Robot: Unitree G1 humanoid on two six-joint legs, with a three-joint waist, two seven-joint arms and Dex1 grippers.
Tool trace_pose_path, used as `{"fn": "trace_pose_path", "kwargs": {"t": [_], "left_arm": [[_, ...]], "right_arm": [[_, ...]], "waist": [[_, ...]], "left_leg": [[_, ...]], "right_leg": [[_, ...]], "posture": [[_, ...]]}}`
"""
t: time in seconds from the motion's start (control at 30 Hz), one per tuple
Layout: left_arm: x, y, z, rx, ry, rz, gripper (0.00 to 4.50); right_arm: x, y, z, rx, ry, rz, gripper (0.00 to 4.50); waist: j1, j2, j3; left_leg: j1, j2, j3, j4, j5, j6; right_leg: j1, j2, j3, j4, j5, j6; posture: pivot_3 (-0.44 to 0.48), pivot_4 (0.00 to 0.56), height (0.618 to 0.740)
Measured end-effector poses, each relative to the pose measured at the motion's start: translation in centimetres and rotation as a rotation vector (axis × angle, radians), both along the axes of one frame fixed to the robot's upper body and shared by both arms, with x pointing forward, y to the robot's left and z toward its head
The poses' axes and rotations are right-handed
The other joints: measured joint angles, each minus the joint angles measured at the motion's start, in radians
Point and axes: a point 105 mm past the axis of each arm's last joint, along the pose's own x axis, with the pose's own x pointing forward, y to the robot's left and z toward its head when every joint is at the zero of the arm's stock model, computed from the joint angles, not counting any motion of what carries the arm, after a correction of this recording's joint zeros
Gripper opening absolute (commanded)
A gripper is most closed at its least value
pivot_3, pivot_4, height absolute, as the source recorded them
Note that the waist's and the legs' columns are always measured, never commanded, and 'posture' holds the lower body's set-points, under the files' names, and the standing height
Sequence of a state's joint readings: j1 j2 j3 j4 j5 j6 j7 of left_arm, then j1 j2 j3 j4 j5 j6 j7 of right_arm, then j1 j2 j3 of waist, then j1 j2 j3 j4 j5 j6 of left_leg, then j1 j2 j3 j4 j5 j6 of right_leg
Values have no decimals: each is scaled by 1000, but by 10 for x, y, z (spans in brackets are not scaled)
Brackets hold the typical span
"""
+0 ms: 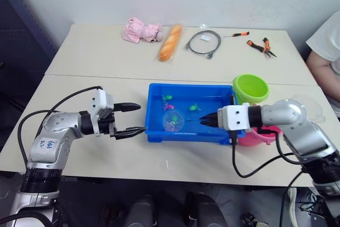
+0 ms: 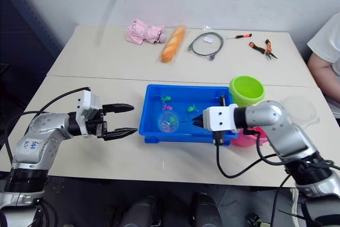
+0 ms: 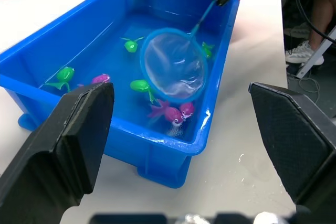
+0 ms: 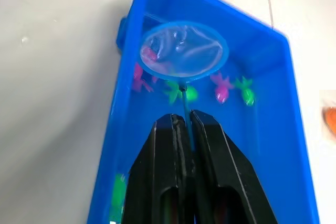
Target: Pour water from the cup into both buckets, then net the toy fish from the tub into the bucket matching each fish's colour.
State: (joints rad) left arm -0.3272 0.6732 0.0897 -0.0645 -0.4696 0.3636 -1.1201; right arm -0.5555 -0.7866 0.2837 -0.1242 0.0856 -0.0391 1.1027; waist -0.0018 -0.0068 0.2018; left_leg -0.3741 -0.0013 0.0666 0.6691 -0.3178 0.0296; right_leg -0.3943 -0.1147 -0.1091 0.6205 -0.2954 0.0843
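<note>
I am watching my right hand (image 1: 203,120) reaching over the near right end of the blue tub (image 1: 157,133), its fingers clamping together on the thin handle of the net (image 4: 184,50); the right wrist view is showing that grip plainly, where the head views are giving me only a dark tip over the water. The hoop is sitting toward the tub's near left corner, with a pink fish (image 3: 172,114) lying beside its rim and a green fish (image 3: 140,85) just next to it; whether anything is inside the mesh I cannot tell. The left wrist view is picking out more green fish (image 3: 65,73) along the far side. My left hand (image 1: 130,118) is hanging just left of the tub, fingers spread apart and holding nothing. The green bucket (image 1: 250,88) is standing behind the tub's right end, the pink bucket (image 1: 254,137) is peeking out below my right forearm, and the clear cup (image 2: 300,108) is sitting farther right on the bench (image 1: 106,57).
</note>
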Motion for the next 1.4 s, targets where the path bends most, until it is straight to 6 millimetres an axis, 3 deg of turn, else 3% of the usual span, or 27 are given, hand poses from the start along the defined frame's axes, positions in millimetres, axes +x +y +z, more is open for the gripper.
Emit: {"fn": "trace_pose_path", "kwargs": {"t": [0.27, 0.5, 0.77, 0.93, 1.1, 1.2, 1.27, 1.4], "left_arm": [[-2, 1, -4, -3, 16, 7, 4388], [-2, 1, -4, -3, 14, 7, 4388], [1, -1, 1, -8, -2, 8, 4388], [1, -1, 0, -9, 1, 3, 4388], [2, 1, -2, -13, 13, 10, 4388], [3, 2, -3, -15, 22, 16, 4388], [3, 2, -4, -15, 22, 16, 4388], [3, -1, -6, -5, 30, 0, 4388]], "right_arm": [[19, 13, -13, -74, -56, -1, 0], [37, 4, -14, -117, -149, -30, 0], [61, -31, 11, -66, -303, -150, 0], [47, -29, 39, 78, -286, -82, 0], [22, -16, 21, 76, -144, 16, 0], [12, -10, 0, 33, -61, 40, 0], [10, -9, -13, -10, -34, 33, 0], [21, -12, -20, -47, -78, -19, 0]], "waist": [[-1, 0, 0], [-1, 0, 0], [-2, 0, 0], [-4, 0, 0], [-1, 0, 0], [0, 0, 0], [-1, 0, 0], [-2, 0, 0]], "left_leg": [[0, 0, 0, 0, 0, 0], [0, 0, 0, 0, 0, 0], [0, 0, 0, 0, 0, -1], [0, 0, 0, 0, 1, -1], [1, 1, 0, 0, 0, -1], [1, 0, 0, 0, 0, -1], [1, 0, 0, 0, 0, -1], [1, 0, 0, 0, 0, -1]], "right_leg": [[0, 0, 0, 1, 0, 0], [0, 0, 0, 1, 0, 0], [0, 0, 0, 0, 0, 0], [0, 0, 0, 1, 0, 0], [0, 0, 0, 1, 0, 0], [0, 0, 0, 1, 0, 0], [0, 0, 0, 1, 0, 0], [0, 0, 0, 1, 0, 0]], "posture": [[0, 150, 740], [0, 150, 740], [0, 150, 740], [0, 150, 740], [0, 150, 740], [0, 150, 740], [0, 150, 740], [0, 150, 740]]}}
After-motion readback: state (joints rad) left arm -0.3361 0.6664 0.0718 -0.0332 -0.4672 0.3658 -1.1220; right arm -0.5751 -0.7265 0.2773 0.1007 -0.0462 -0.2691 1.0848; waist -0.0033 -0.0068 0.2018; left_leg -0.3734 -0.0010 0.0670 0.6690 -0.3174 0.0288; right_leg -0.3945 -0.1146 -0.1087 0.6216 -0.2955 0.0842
